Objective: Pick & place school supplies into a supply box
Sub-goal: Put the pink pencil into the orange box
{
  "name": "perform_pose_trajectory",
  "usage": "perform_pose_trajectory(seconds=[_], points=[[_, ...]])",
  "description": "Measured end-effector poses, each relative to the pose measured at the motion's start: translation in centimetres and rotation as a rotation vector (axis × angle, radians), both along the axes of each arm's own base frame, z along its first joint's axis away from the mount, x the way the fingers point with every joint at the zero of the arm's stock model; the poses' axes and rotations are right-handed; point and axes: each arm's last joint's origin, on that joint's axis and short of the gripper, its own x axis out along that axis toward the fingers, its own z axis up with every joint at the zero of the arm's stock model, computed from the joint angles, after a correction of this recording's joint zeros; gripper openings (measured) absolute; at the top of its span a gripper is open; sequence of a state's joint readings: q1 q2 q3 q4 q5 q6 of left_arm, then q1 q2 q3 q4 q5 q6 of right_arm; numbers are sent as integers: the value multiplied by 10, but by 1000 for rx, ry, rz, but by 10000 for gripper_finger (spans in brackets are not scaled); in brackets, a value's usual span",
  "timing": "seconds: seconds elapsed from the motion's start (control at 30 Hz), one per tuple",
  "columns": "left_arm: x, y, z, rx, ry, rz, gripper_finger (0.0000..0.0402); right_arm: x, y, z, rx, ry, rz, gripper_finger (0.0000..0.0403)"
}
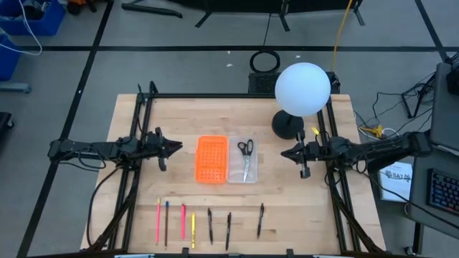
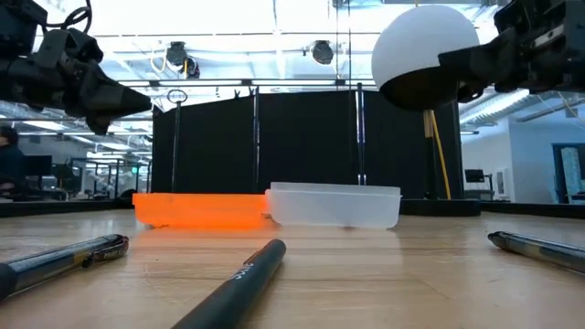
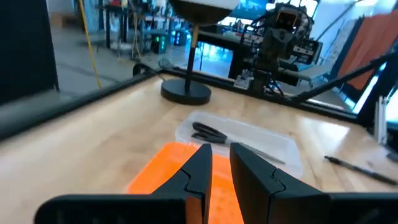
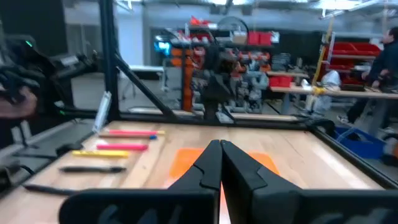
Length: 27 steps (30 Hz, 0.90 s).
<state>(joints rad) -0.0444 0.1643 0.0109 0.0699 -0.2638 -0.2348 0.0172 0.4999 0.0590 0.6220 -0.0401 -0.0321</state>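
The clear supply box [image 1: 236, 172] lies mid-table with the black-handled silver scissors [image 1: 246, 154] inside; it also shows in the low view [image 2: 334, 206] and the left wrist view [image 3: 277, 142]. Pens and pencils lie in a row along the near edge: pink [image 1: 158, 218], yellow [image 1: 193, 229], black [image 1: 260, 220]. My left gripper [image 1: 174, 147] hovers left of the orange piece, open by a narrow gap [image 3: 221, 154]. My right gripper [image 1: 284, 153] hovers right of the box, shut [image 4: 220, 149]. Neither touches anything.
An orange perforated rectangle [image 1: 211, 159] lies flat against the box's left side. A lamp with a white globe [image 1: 303, 88] and a black base [image 1: 287, 125] stands at the far right. Bare wood lies between the box and the pen row.
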Motion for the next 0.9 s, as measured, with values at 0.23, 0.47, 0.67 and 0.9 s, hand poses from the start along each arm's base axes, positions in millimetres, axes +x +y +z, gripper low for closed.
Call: perform_pose_trajectory(seconds=[0.23, 0.47, 0.67, 0.9], points=[[1, 0, -2, -187, -15, 3, 67, -5, -9, 9, -2, -103, 42, 0], [5, -6, 17, -242, -14, -88, 67, -4, -11, 5, -5, -58, 26, 0], [21, -18, 76, -156, 124, -127, 67, -4, -11, 5, -13, -60, 25, 0], [58, -42, 135, -56, 619, -135, 67, -4, -11, 4, -16, -58, 25, 0]])
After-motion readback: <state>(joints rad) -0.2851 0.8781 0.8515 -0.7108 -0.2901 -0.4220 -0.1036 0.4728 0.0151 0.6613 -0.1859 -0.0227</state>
